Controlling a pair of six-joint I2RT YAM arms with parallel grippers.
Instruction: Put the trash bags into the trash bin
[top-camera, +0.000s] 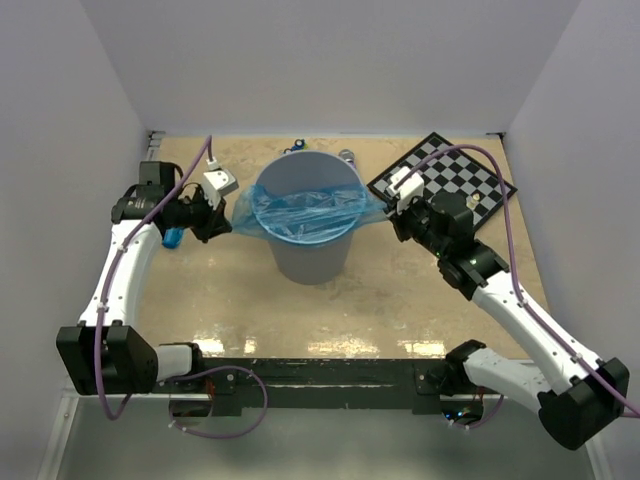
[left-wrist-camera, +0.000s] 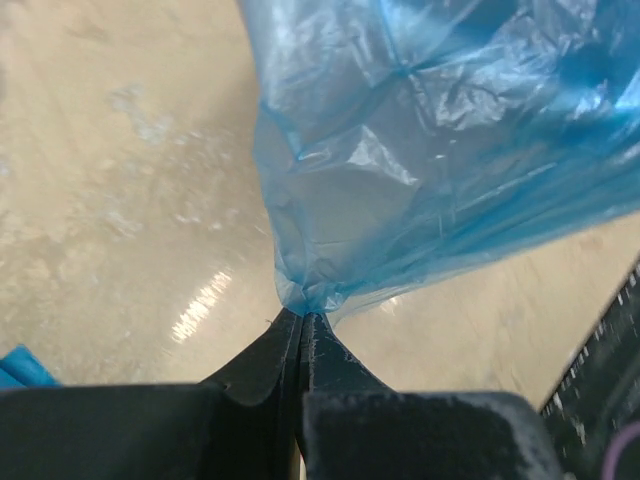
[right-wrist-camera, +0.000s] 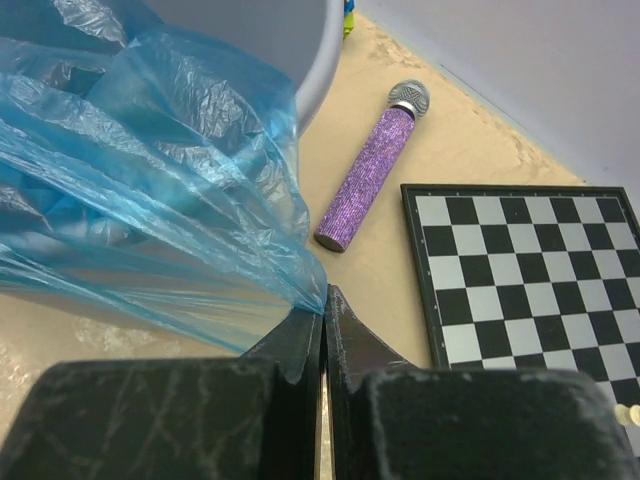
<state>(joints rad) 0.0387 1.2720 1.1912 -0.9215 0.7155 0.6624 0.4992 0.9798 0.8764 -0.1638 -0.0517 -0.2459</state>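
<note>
One of the trash bags (top-camera: 305, 212), a wide sheet of translucent blue film, is stretched across the mouth of the grey trash bin (top-camera: 310, 255) at the table's middle. My left gripper (top-camera: 228, 212) is shut on the bag's left corner, just left of the bin's rim. The right gripper (top-camera: 392, 215) is shut on its right corner, beside the rim on the other side. In the left wrist view the film (left-wrist-camera: 430, 150) bunches into the closed gripper (left-wrist-camera: 301, 315). In the right wrist view the bag (right-wrist-camera: 150, 200) runs into the closed gripper (right-wrist-camera: 325, 300), with the bin's wall (right-wrist-camera: 270, 40) behind.
A purple glittery microphone (right-wrist-camera: 370, 180) lies on the table behind the bin to its right, next to a chessboard (top-camera: 445, 180) at the back right. A small blue object (top-camera: 172, 238) lies under the left arm. Another small item (top-camera: 297, 147) sits behind the bin.
</note>
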